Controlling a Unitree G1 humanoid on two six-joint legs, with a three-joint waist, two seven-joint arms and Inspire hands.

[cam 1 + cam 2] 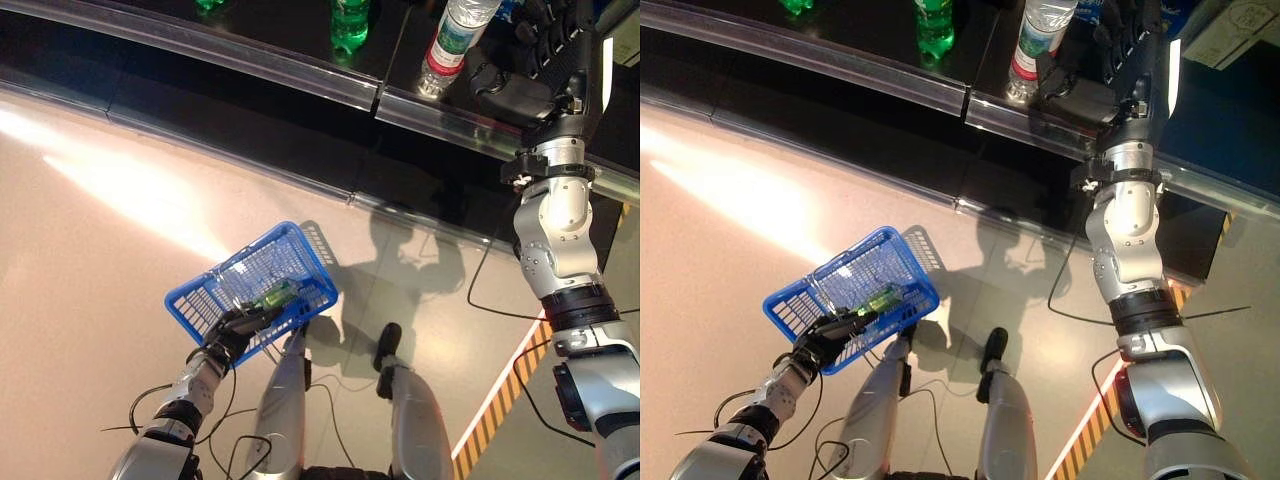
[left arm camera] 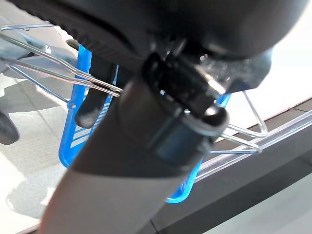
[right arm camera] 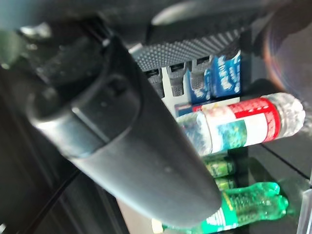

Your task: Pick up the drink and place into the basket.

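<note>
You are holding the blue basket [image 1: 255,285] by its wire handle in your curled left hand [image 1: 235,330], one green bottle [image 1: 275,295] lying inside, while your right hand [image 1: 545,45] is reaching, fingers extended, beside the clear bottle [image 1: 455,40] on the shelf [image 1: 300,70], not grasping it.

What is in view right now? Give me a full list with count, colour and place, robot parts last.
Basket: one, blue plastic with wire handles, hanging low on the robot's left above the floor.
Green bottle in the basket: one, lying on its side on the basket's bottom.
Clear water bottle: one, red and white label, standing on the dark shelf next to the right hand.
Green bottles on the shelf: at least two, further to the robot's left along the shelf; a third shows only in part.
Shelf: one, dark with a shiny front rail.
Floor stripe: one, yellow and black, lower right.
Left hand: dark, fingers curled round the basket's wire handle.
Right hand: dark, up at the shelf beside the water bottle, holding nothing.
</note>
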